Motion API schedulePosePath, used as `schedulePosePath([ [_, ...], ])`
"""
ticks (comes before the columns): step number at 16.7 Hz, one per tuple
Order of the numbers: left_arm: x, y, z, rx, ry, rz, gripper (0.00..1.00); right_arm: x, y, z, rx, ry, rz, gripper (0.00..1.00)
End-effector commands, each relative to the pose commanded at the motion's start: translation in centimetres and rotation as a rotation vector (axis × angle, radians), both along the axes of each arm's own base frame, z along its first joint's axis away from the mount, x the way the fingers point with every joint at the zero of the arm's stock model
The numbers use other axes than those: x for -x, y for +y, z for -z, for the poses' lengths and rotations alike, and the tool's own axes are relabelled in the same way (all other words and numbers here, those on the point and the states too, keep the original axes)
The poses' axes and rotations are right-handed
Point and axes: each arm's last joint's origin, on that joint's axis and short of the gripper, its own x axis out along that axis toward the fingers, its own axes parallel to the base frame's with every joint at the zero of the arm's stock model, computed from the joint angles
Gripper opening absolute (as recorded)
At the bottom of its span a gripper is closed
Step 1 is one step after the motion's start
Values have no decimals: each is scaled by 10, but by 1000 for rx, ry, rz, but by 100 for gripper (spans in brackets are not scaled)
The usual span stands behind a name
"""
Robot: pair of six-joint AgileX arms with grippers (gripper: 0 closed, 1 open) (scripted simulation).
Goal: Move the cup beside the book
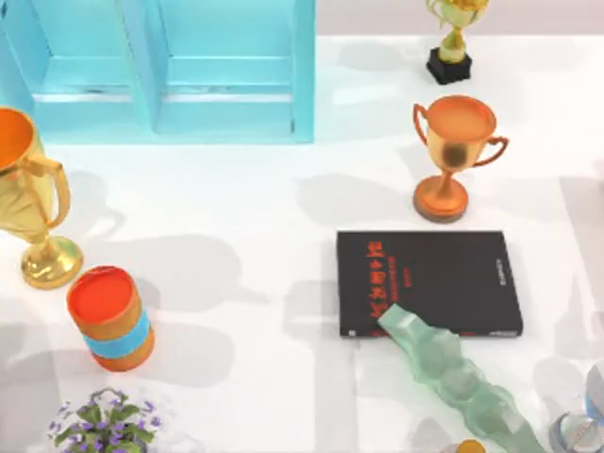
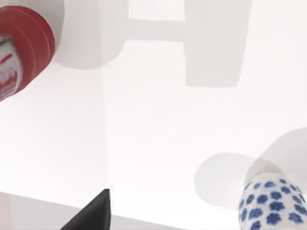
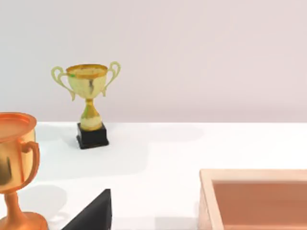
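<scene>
Glossy white table [image 1: 264,217] carries a gold trophy [image 1: 33,203], a squat orange canister [image 1: 111,316] with a blue band, the flat matte black book [image 1: 429,281] with red lettering, a knobbly translucent green strip [image 1: 453,368] overlapping its near edge, and a shiny orange two-handled trophy [image 1: 453,151]. The cylindrical white cup [image 2: 276,206], speckled with blue flowers, stands close before the left gripper [image 2: 91,213]; the right gripper [image 3: 91,213] faces a small gold trophy on a black base [image 3: 88,96]; whether either gripper is open or closed, I cannot tell.

Orange trophy [image 1: 453,151] back right, blue-banded orange canister [image 1: 110,316] front left, turquoise shelf [image 1: 170,71] rear, gold trophy [image 1: 33,203] left
</scene>
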Motion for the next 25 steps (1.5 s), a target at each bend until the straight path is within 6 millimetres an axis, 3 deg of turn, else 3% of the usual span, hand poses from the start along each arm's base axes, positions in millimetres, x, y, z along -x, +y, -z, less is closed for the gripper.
schedulePosePath([
  [5,20,65,-3,73,118,119,100,0,0,0,0,0,0,100],
  [9,39,93,-11,95,126,155,100,0,0,0,0,0,0,100],
  [18,43,96,-8,95,124,153,100,0,0,0,0,0,0,100],
  [25,40,100,62,87,118,152,100,0,0,0,0,0,0,100],
])
